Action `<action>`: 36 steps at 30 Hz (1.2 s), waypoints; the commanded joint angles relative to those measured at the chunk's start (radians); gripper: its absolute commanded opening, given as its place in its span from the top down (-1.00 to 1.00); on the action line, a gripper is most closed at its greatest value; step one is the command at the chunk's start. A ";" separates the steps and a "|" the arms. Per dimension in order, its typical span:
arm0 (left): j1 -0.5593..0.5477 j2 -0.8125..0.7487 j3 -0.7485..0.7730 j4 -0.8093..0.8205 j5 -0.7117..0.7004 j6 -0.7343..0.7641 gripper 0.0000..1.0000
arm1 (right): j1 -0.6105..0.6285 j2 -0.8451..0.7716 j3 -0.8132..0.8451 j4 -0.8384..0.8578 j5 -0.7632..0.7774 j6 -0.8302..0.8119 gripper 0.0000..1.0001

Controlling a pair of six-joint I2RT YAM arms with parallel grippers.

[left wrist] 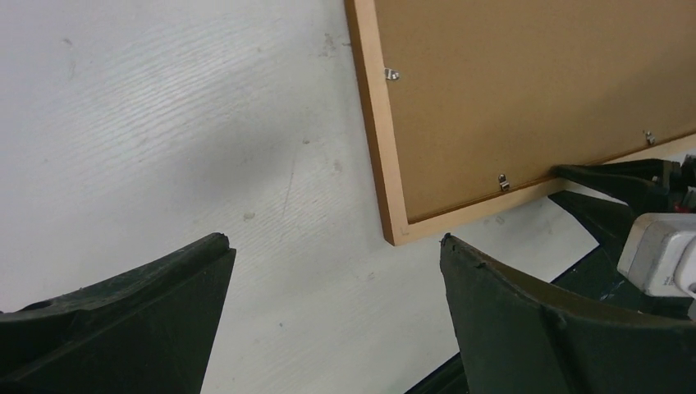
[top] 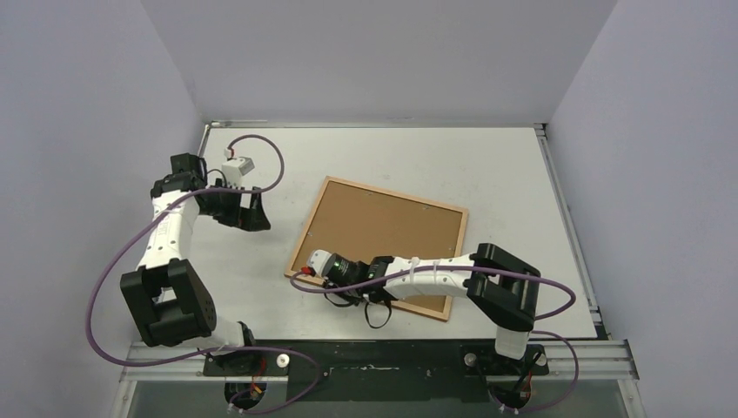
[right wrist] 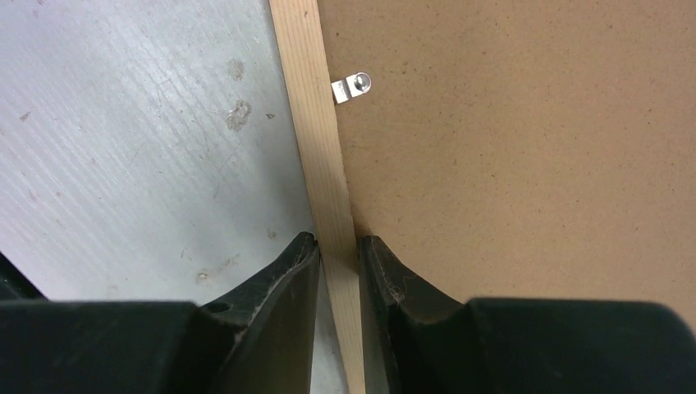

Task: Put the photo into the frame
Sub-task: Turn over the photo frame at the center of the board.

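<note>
A thin rectangular wooden picture frame (top: 398, 194) is laid face down at the centre of the white table (top: 487, 165), with a plain brown fibreboard backing sheet (top: 383, 231) seen inside it. Its lower left rail is clamped between the narrowed black fingers of the right gripper (right wrist: 337, 246), just below a small silver metal clip (right wrist: 351, 85). The left gripper (left wrist: 336, 242) is held wide open and empty above bare table at the upper left, apart from the frame's corner.
</note>
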 commanded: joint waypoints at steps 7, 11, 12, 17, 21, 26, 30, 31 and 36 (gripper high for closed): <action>0.025 -0.170 -0.089 -0.077 0.333 0.627 -0.93 | -0.098 -0.066 0.240 -0.047 -0.045 0.007 0.89; 0.027 -0.218 -0.120 -0.134 0.388 0.888 -0.93 | -0.124 -0.082 0.285 -0.058 -0.070 0.008 0.89; 0.028 -0.225 -0.118 -0.154 0.399 0.951 -0.93 | -0.129 -0.086 0.293 -0.061 -0.076 0.007 0.89; 0.010 -0.256 -0.116 -0.304 0.423 1.301 -0.93 | -0.160 -0.098 0.340 -0.076 -0.127 0.009 0.89; -0.043 -0.321 -0.194 -0.185 0.381 1.348 -0.93 | -0.175 -0.109 0.367 -0.077 -0.156 0.020 0.89; -0.045 -0.396 -0.321 0.133 0.431 1.156 -0.93 | -0.200 -0.150 0.377 -0.060 -0.201 0.046 0.89; -0.040 -0.360 -0.305 0.089 0.434 1.245 -0.93 | -0.232 -0.172 0.383 -0.060 -0.248 0.059 0.89; -0.044 -0.353 -0.307 0.079 0.425 1.273 -0.93 | -0.241 -0.177 0.383 -0.060 -0.260 0.061 0.89; -0.062 -0.330 -0.286 0.082 0.407 1.327 -0.93 | -0.284 -0.198 0.374 -0.048 -0.322 0.076 0.89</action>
